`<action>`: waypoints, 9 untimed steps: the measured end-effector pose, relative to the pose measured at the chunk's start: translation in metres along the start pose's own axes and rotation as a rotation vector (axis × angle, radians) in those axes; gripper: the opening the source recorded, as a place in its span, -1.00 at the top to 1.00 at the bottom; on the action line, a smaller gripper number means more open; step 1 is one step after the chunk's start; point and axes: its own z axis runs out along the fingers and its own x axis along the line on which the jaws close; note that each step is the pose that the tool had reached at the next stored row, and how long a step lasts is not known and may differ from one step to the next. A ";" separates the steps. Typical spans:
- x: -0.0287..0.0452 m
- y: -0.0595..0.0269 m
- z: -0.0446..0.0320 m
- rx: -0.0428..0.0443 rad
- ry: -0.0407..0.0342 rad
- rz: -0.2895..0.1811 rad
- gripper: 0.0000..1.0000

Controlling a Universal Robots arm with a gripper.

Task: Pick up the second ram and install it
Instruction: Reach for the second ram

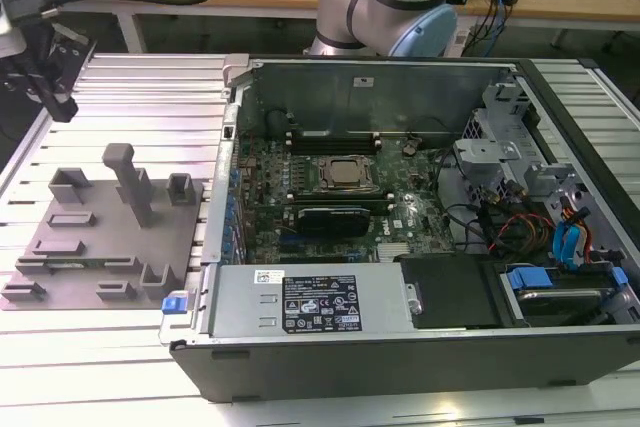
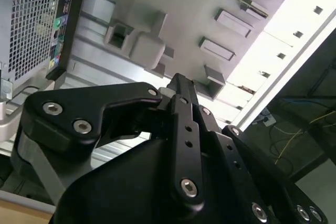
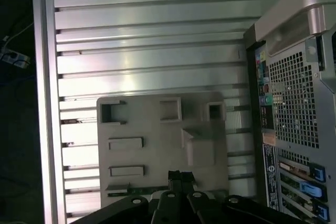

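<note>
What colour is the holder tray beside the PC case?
Tray: plain grey, no pattern. Shows best in the exterior view.

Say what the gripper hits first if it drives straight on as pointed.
Probably the grey holder tray, near its edge beside a thin green stick that looks like the second ram. In the first wrist view the gripper points there; the gap to it is unclear.

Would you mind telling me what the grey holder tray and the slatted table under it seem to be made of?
The holder tray looks like matte grey plastic, perhaps printed: dull, uniform, blocky. The table appears brushed aluminium: ribbed profiles with bright glare.
</note>
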 end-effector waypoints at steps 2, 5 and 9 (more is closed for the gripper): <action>0.0003 -0.0098 -0.0001 0.0005 -0.0002 0.000 0.84; 0.0019 -0.0198 0.0002 0.0050 -0.0006 0.000 0.84; 0.0042 -0.0431 0.0011 0.0083 -0.0007 0.000 0.84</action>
